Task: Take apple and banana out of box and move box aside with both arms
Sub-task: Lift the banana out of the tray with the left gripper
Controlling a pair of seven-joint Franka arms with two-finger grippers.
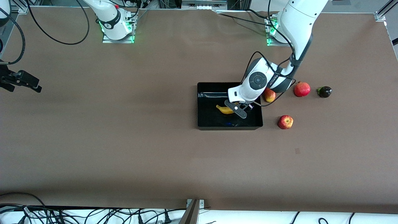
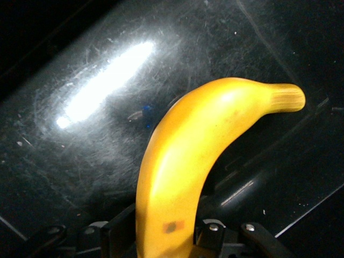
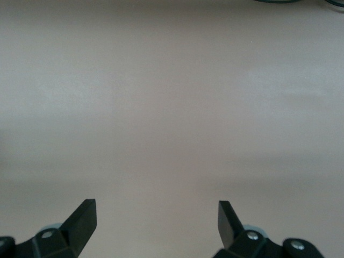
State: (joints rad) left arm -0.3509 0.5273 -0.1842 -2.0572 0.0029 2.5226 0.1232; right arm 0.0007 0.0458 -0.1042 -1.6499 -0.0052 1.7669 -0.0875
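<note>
**Banana pinched in the tray, apple already out**

Front view: the shallow glossy black open-top box [image 1: 205,107] is seen just right of the frame's centre, and the left gripper [image 1: 240,109] is lowered into it from the white arm based at the upper right. Its fingers are pressed onto the curved yellow banana [image 1: 225,109], which lies on the box floor with one end hidden under the wrist. In the left wrist view the banana [image 2: 183,161] fills the middle of the frame and runs down between the black fingers [image 2: 121,231] at the lower edge; the fruit is gripped near one end, probably so that the rest hangs free when lifted (whether it is off the floor yet cannot be told).

The small round red apple with yellowish patches [image 1: 285,122] is found on the brown table, lower right of the box and well clear of its wall, so that part of the task is judged done.

The right gripper [image 1: 21,81] waits at the far left edge of the frame, over bare table; in the right wrist view its fingers [image 3: 83,220] are spread wide with nothing between them, presumably kept ready for the two-armed move of the box.
</note>
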